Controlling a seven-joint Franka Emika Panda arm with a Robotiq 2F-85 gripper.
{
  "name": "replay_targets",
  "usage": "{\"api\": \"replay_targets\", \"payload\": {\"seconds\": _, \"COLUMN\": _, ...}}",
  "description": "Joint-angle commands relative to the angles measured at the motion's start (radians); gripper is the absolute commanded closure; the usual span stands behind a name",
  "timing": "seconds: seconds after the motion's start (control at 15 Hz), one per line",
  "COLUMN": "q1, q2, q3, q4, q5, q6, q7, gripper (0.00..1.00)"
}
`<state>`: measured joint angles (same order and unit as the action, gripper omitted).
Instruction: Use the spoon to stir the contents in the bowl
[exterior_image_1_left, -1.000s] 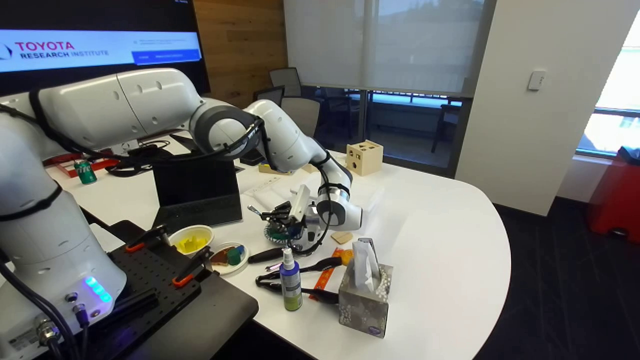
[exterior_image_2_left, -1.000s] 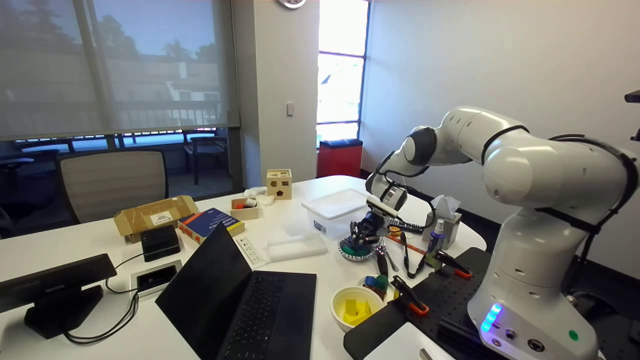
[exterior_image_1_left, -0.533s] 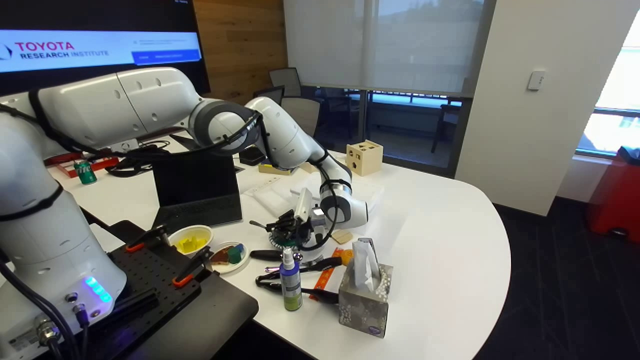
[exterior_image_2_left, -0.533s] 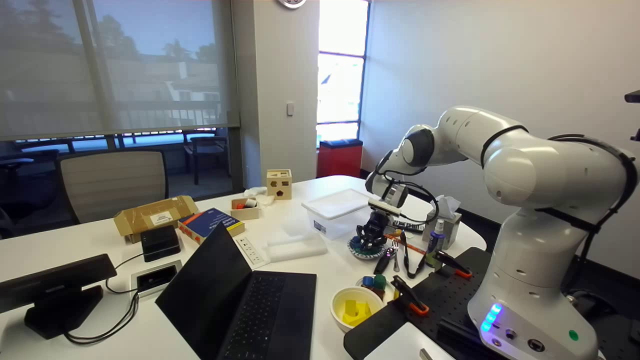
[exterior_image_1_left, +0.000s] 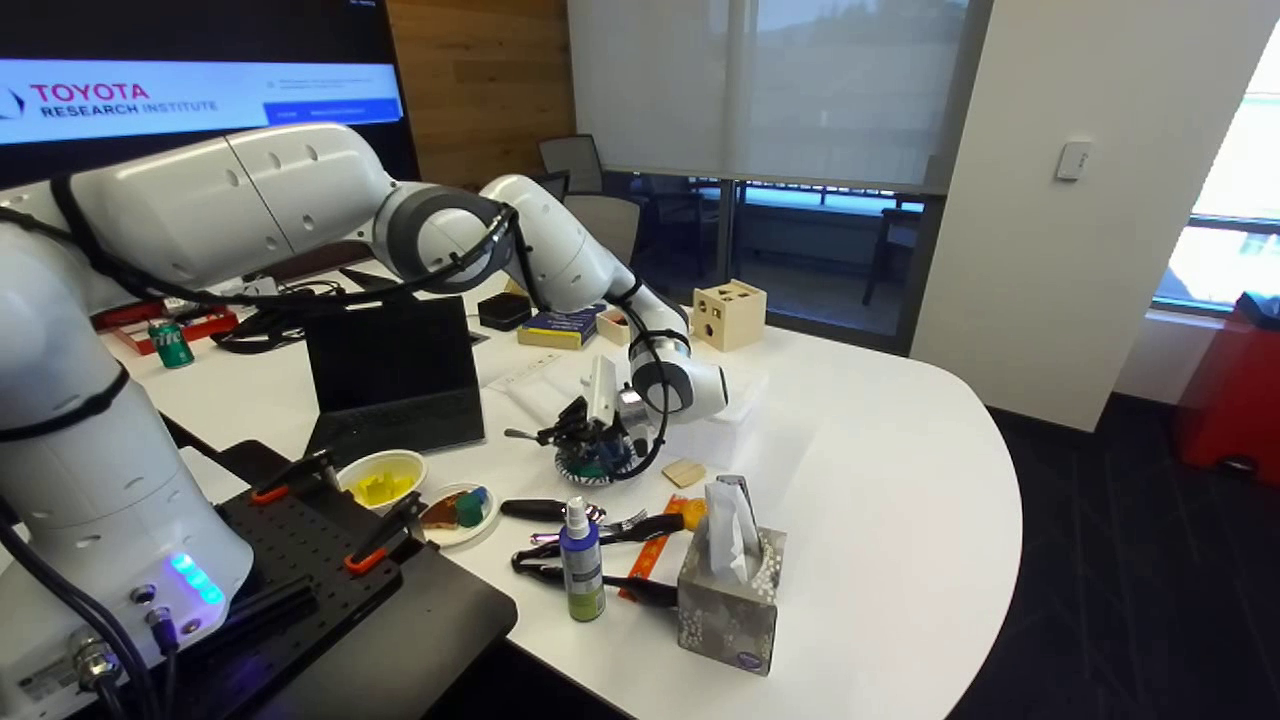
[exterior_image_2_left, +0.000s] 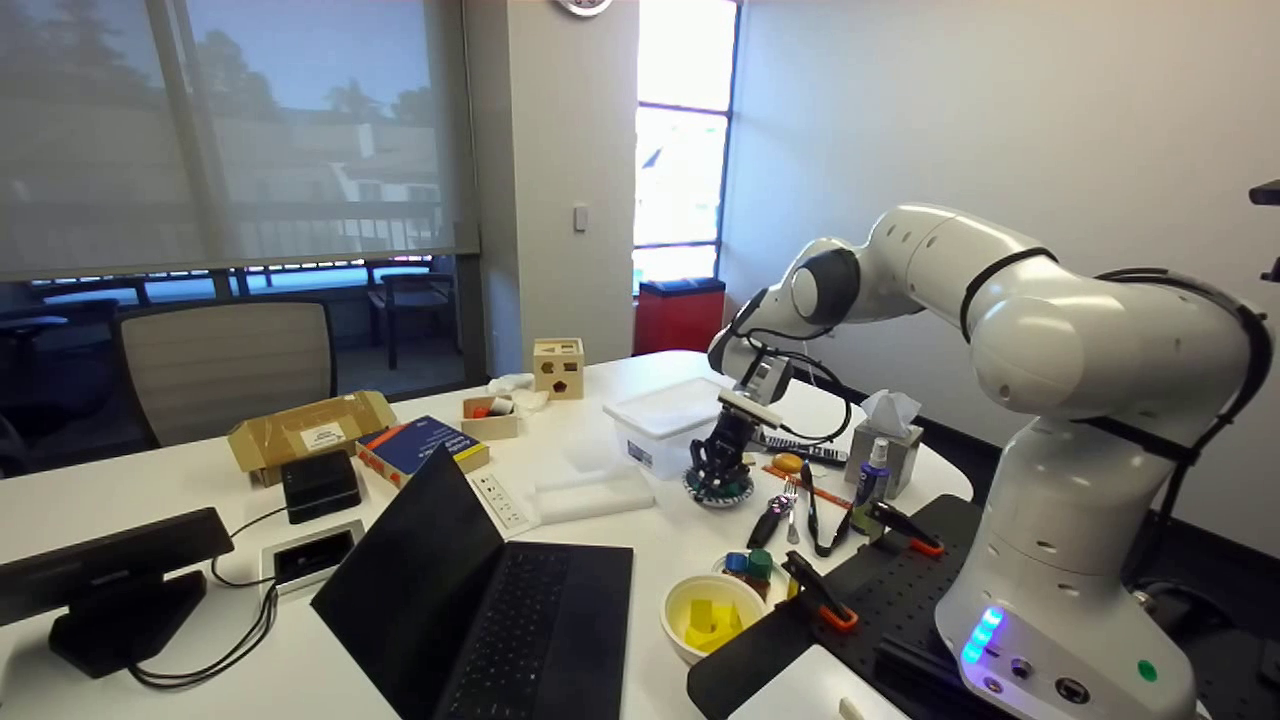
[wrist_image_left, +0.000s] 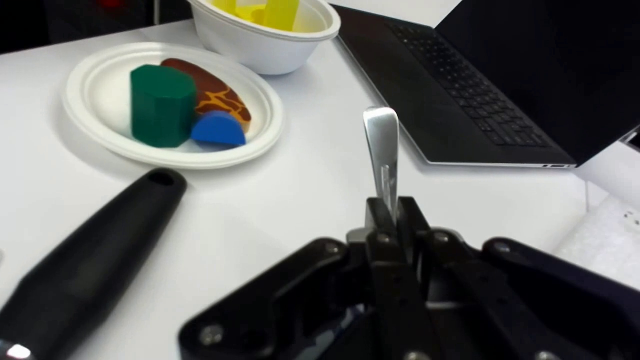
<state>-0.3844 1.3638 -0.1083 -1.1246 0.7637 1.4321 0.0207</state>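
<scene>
White desk, rounded at one end, stands before windows, pale blind partly drawn. Wall screen lit; dark carpet, red bin beyond. End effector pinching the spoon by its handle (lower end hidden) over the teal bowl, which sits on the desk near a lidded plastic tub.

Daylight glares white through the narrow window; a soft shadow edges the plate.

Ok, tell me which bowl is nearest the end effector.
The teal bowl: it sits right below the end effector. The white bowl, holding yellow pieces, stands apart, near the laptop.
</scene>
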Motion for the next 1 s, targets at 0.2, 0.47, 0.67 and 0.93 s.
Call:
{"api": "replay_targets", "payload": {"seconds": 0.2, "q1": -0.056, "q2": -0.017, "q3": 0.066, "q4": -0.037, "q5": 0.088, "q6": -0.124, "q7": 0.052, "gripper": 0.98}}
{"api": "replay_targets", "payload": {"seconds": 0.47, "q1": -0.076, "q2": -0.004, "q3": 0.052, "q4": -0.057, "q5": 0.120, "q6": -0.213, "q7": 0.109, "gripper": 0.98}}
{"api": "replay_targets", "payload": {"seconds": 0.67, "q1": -0.089, "q2": 0.005, "q3": 0.030, "q4": -0.075, "q5": 0.136, "q6": -0.225, "q7": 0.145, "gripper": 0.98}}
{"api": "replay_targets", "payload": {"seconds": 0.93, "q1": -0.113, "q2": 0.024, "q3": 0.004, "q4": -0.075, "q5": 0.159, "q6": -0.216, "q7": 0.156, "gripper": 0.98}}
